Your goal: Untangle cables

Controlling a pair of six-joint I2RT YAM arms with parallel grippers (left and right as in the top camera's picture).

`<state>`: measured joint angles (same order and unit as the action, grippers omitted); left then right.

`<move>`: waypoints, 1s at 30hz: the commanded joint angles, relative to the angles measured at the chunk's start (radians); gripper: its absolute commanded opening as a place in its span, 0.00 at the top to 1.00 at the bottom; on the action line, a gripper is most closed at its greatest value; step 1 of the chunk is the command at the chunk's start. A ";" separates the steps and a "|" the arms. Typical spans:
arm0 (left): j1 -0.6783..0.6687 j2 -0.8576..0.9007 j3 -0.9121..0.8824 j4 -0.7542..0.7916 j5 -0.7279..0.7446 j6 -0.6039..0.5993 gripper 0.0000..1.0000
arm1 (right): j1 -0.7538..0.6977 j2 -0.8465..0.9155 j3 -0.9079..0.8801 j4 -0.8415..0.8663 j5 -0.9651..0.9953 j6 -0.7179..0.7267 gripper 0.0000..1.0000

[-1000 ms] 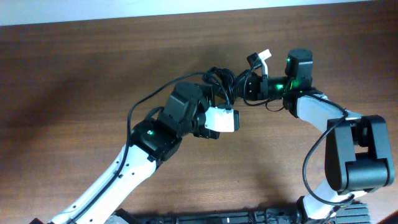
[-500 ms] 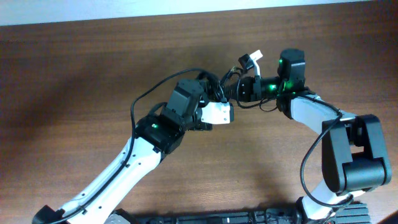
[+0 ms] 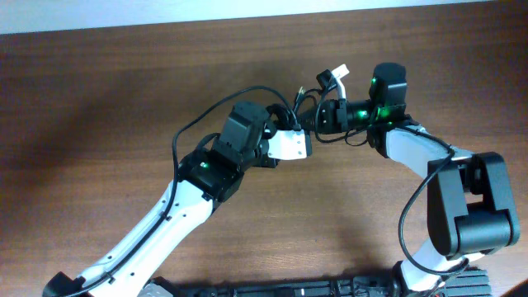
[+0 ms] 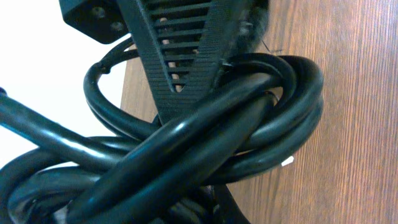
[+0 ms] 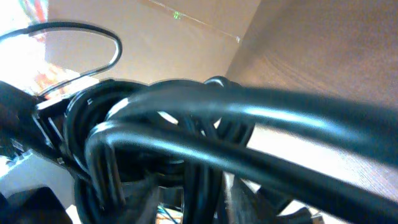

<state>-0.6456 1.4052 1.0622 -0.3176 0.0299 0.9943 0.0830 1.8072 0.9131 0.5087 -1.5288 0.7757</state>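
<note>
Left pincer and right pincer meet nose to nose at the cables, which sit as one tight black knot between them, a little behind the middle of the tabletop.

In the left wrist view the knot fills nearly everything. Several cords loop over one another across a ribbed black finger, a second dark tip shows just below them, and the wood is seen beyond. I judge from this that the left pincer is pinching the bundle and holding it off the wood. The right wrist view is blurred, with cords crossing close to the lens and hiding the tips, so I cannot tell whether the right pincer is spread or pressed together.

One free plug end with a pale tab sticks up behind the right pincer, and a thin loop arcs out from the knot toward the left arm. No strand lies loose on the tabletop.

The step in hand looks like the first loosening: one side anchors the knot while the other seeks a strand. Nothing seems separated yet. The next move probably calls for the right pincer to take a single cord or that free plug end, then draw it gently away from the left. Pulling on the whole bundle could tighten it.
</note>
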 commanded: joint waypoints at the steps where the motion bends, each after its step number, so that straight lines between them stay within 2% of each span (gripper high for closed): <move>1: -0.001 -0.041 0.006 0.035 0.045 -0.151 1.00 | 0.000 -0.030 0.009 0.005 -0.023 -0.011 0.51; 4: -0.001 -0.076 0.006 0.036 0.038 -0.208 1.00 | 0.000 -0.030 0.009 0.005 -0.023 -0.011 0.43; 6: 0.016 -0.095 0.006 0.037 0.002 -0.289 1.00 | -0.013 -0.030 0.009 0.005 -0.024 -0.011 0.36; 8: 0.063 -0.098 0.006 0.037 -0.001 -0.376 1.00 | -0.026 -0.030 0.009 0.004 -0.023 -0.007 0.36; 12: 0.123 -0.098 0.006 0.037 0.000 -0.465 1.00 | -0.029 -0.030 0.009 0.005 -0.021 -0.007 0.36; 14: 0.130 -0.098 0.006 0.029 0.001 -0.478 1.00 | -0.033 -0.030 0.009 0.004 0.013 -0.007 0.36; 18: 0.129 -0.098 0.006 0.029 0.064 -0.478 1.00 | -0.059 -0.030 0.009 0.005 0.202 0.024 0.35; 20: 0.120 -0.099 0.006 0.026 0.134 -0.478 1.00 | -0.093 -0.036 0.009 0.005 0.236 0.026 0.09; 23: 0.094 -0.099 0.006 0.055 0.205 -0.478 1.00 | -0.150 -0.075 0.009 0.004 0.248 0.026 0.07; 27: 0.069 -0.099 0.006 0.048 0.269 -0.478 1.00 | -0.195 -0.161 0.009 -0.037 0.364 0.015 0.07; 30: 0.064 -0.099 0.006 0.048 0.271 -0.478 1.00 | -0.195 -0.259 0.009 -0.293 0.594 -0.117 0.06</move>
<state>-0.5766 1.3388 1.0622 -0.2794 0.2634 0.5293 -0.1089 1.6203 0.9165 0.3157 -1.1240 0.7609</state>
